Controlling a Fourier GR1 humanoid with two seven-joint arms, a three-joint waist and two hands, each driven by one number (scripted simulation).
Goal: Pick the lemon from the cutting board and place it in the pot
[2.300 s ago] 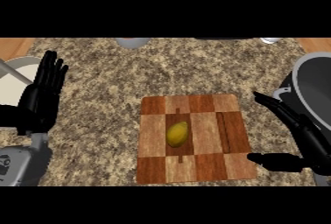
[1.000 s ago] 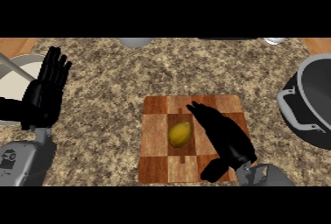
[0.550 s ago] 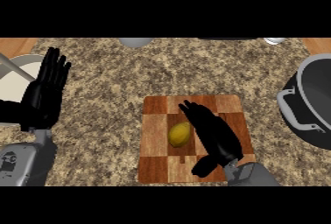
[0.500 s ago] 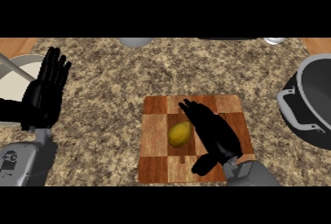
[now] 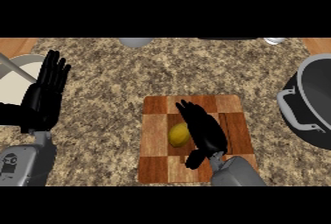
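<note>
Head view: lemon (image 5: pixel 178 134) on the cutting board (image 5: pixel 155 170), just beside the right hand (image 5: pixel 203 129), whose fingers lie straight (nothing gripped). Left hand (image 5: pixel 44 94) rests open at the left edge. Pot (image 5: pixel 317 109) stands far right.

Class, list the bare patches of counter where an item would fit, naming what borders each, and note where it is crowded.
Widest: the counter between the cutting board and the grey bowl. Also free: between the left hand and the board; a narrower strip before the pot. Crowded: mid-board, where the right hand lies by the lemon.
</note>
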